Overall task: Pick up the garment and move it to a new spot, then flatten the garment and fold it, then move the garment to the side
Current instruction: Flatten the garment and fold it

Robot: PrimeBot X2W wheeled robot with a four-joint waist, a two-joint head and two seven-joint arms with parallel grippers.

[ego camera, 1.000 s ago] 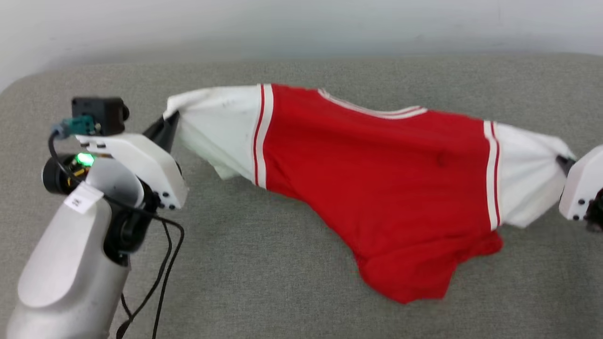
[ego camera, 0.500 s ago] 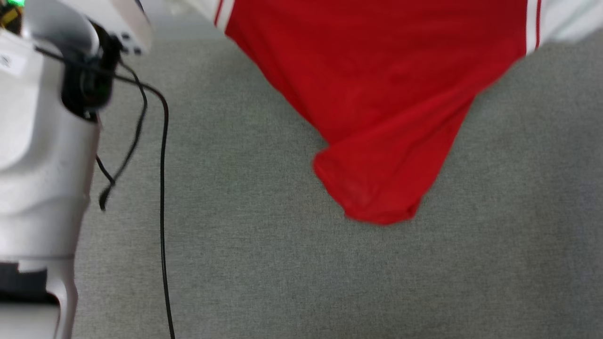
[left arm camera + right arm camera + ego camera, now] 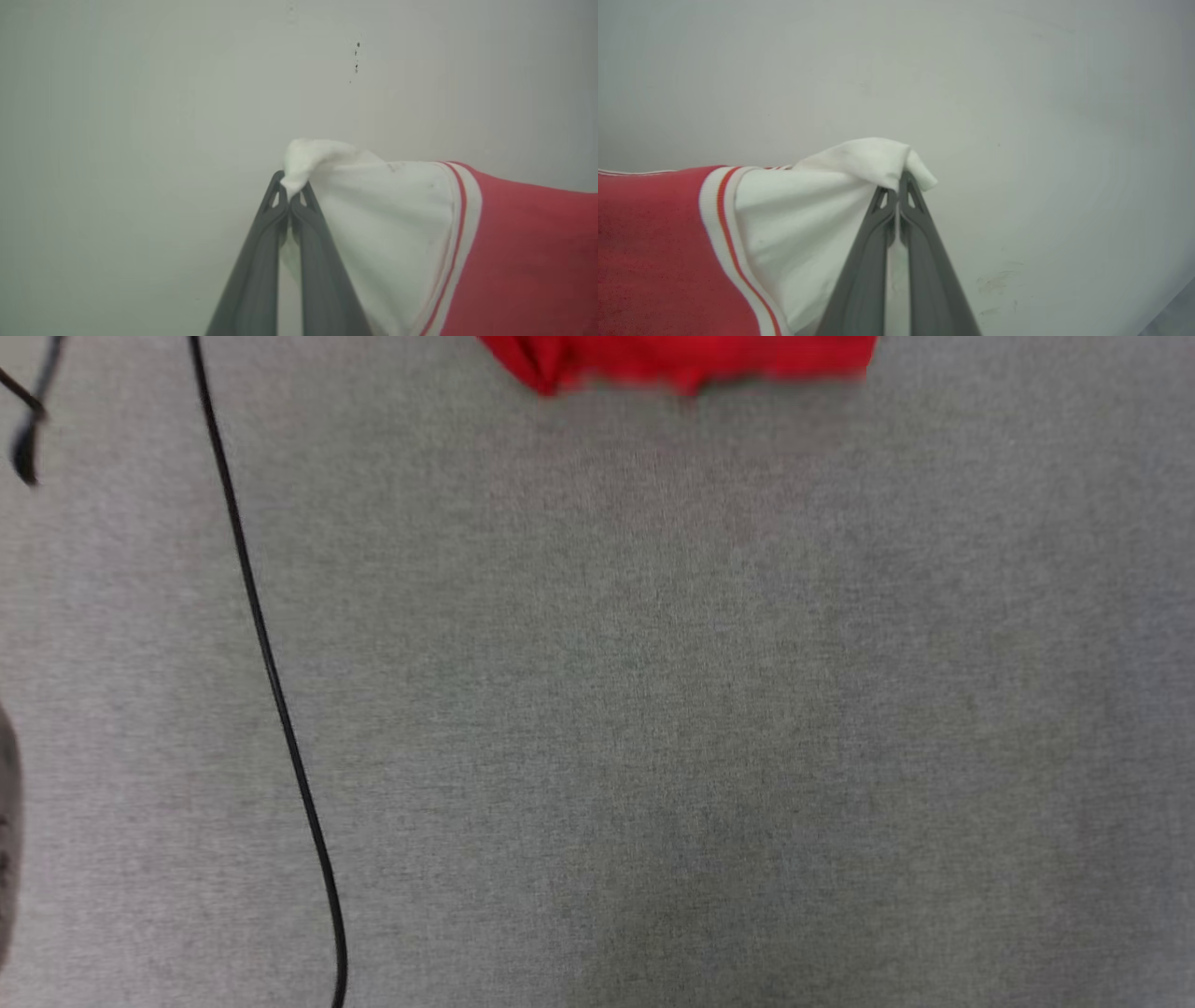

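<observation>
Now, left pincer (image 3: 290, 196): clamped on a white sleeve of the garment (image 3: 514, 252).
Right pincer (image 3: 899, 186): pinching the opposite sleeve.
Carry: I'd move both level, taut, hem clear.

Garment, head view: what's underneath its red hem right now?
Grey fabric surface lies below the garment; a black cable crosses it at the left. Whether the hem touches it, the cloth hides.
</observation>
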